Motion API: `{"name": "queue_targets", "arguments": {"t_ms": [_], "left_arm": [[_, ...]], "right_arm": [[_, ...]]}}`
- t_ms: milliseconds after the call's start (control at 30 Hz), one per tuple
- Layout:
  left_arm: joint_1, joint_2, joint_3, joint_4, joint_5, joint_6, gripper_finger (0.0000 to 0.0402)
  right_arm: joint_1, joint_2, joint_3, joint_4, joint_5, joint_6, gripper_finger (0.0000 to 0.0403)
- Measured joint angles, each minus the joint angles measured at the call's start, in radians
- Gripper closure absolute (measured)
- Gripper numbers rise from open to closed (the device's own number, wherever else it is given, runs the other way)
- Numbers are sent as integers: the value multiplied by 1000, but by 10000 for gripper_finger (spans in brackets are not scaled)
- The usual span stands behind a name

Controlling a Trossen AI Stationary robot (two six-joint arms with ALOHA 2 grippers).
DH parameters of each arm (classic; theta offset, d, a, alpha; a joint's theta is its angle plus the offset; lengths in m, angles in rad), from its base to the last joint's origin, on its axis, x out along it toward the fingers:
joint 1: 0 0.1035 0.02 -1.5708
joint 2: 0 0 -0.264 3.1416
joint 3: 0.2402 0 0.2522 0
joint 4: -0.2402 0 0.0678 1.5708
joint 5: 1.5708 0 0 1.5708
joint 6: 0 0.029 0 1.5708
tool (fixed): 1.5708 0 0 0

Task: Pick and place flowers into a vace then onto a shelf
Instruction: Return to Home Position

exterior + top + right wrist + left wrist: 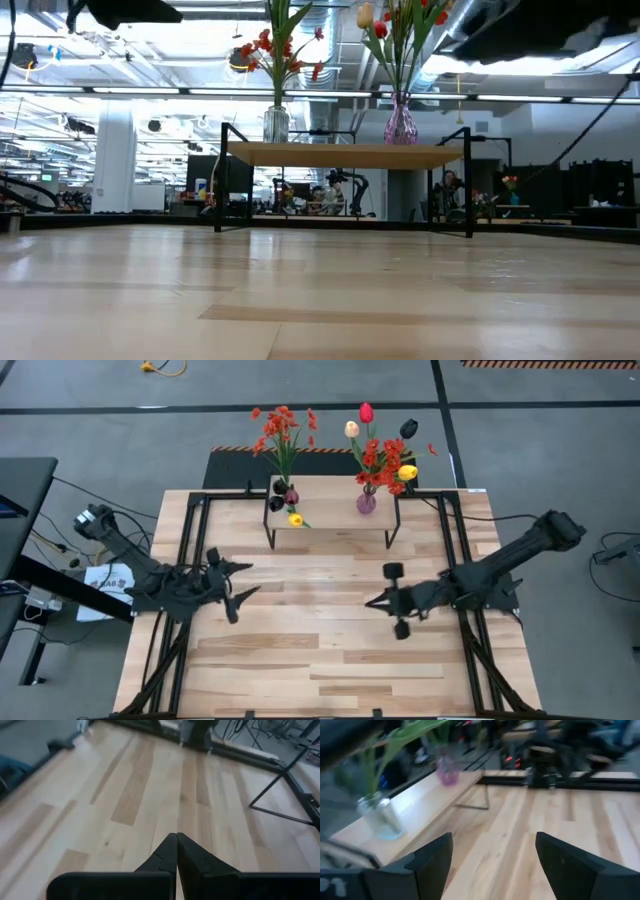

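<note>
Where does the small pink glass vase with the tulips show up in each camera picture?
High view: pink glass vase, top centre, right end of the light wood shelf.
Low view: vase upper middle, right one on the shelf.
Left wrist view: vase upper left, beyond the clear glass vase.
Right wrist view: not in it.
Shared landmark: the shelf's plank top.

slatted wooden tabletop: pale blond, tan streaks | low wood-plank shelf: pale top, thin black legs | round clear glass vase: colourless, green stems, red-orange blossom sprays | bulbous tinted glass vase: pink-violet | long-stemmed tulips: red, cream, yellow, dark maroon | left gripper, right gripper: black | concrete floor: grey
</note>
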Motion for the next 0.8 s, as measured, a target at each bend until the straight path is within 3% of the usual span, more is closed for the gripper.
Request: {"name": "queue_targets", "arguments": {"t_ms": [100, 233, 533, 800], "left_arm": [[-30, -73, -107, 181, 92, 174, 126], [7, -189, -240, 424, 392, 398, 127], [177, -535, -378, 341, 703, 401, 127], [223, -764, -524, 313, 733, 365, 127]], "right_arm": [[11, -131, -15, -55, -14, 26, 403], [29, -300, -107, -17, -23, 45, 403], [35, -598, -357, 138, -20, 116, 403], [32, -675, -531, 334, -17, 101, 403]]}}
